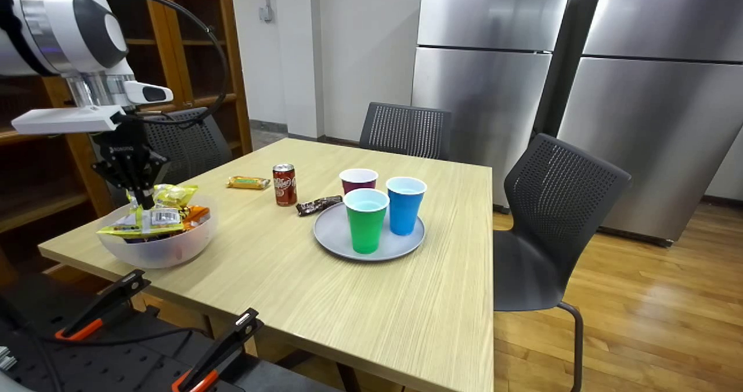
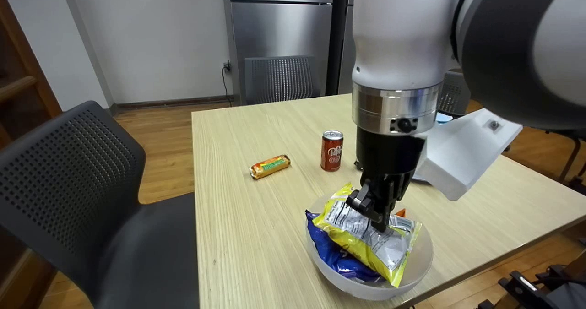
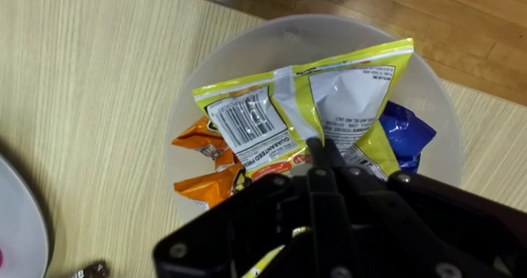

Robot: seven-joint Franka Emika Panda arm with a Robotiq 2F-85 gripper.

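Wrist view: the gripper [image 3: 323,144] is closed on the yellow bag [image 3: 298,105], which lies uppermost in the translucent bowl [image 3: 263,49].
The jaws are drawn fully together, with a thin fold of film apparently pinched between them. So shallow a grip may let slick film slip; a hard pull could tear it. The blue bag [image 3: 405,131] and orange packaging [image 3: 210,185], crowded against it, might snag and come along. Legible print on the yellow bag: "GUARANTEED", beside a barcode [image 3: 246,117]. In an exterior view, the red can [image 1: 285,186] reads "Dr Pepper".
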